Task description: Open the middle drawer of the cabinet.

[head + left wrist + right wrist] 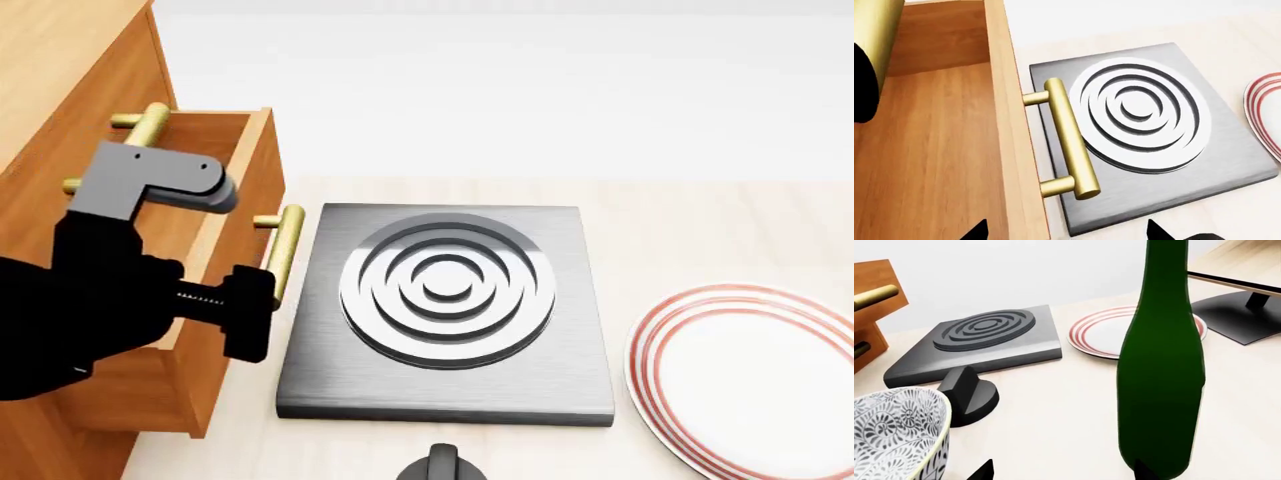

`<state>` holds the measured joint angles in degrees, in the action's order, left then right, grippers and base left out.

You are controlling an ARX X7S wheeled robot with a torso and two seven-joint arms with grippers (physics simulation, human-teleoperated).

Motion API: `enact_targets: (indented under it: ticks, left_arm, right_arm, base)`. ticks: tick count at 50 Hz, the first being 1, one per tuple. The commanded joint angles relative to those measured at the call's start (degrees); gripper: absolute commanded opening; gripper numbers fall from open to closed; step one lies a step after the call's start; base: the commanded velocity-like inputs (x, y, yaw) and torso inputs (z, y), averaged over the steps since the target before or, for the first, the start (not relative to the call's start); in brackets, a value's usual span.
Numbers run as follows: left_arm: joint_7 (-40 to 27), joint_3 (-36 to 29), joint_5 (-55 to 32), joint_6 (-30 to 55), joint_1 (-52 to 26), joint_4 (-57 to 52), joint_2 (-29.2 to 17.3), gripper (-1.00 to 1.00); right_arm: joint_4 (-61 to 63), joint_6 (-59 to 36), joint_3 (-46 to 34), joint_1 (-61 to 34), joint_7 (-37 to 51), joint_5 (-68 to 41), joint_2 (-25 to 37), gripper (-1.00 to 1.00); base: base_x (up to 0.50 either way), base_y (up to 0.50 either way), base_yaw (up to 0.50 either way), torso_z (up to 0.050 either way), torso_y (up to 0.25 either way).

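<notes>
Our left end effector hangs beside the brass handle, and it is not gripping the handle. It could bump the handle and push the middle drawer back in. That drawer sticks out from the cabinet, beside the burner plate on the tabletop.

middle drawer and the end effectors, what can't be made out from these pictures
- Lowest drawer: hidden beneath the open middle drawer in the head view.
- Left end effector: the head view shows it open; in the left wrist view only its dark tips show at the edge.
- Middle drawer: the arm covers much of its inside.
- Right end effector: only its tips show, right wrist view.
</notes>
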<state>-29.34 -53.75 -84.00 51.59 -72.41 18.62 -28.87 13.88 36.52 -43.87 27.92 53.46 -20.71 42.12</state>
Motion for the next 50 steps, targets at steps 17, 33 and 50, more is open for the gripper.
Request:
enact_targets:
  ticks: [17,33,50]
  left_arm:
    - [-0.22,0.99,0.94,-3.43,1.65,4.39,0.18,1.0]
    - [2.64,-0.72,1.12,-1.92,2.39,4.67,0.79,1.0]
    - [3.92,-0.33,-0.19,-1.71,2.72,3.69,1.27,1.0]
  right_arm:
    - [-0.06,-0.27,-0.22,-0.23,-0.02,-0.09,-0.09,1.0]
    - [-0.55,0.16,-0.24,-0.24,-0.15,-0.22,-0.21,1.0]
    - [-0.35,-0.26,-0.27,-0.34,0.1,0.06,-0.18,1.0]
  base:
    - [0.0,0.0,0.0,0.0,0.0]
    - [0.0,0.0,0.0,0.0,-0.001]
    - [0.0,0.0,0.0,0.0,-0.001]
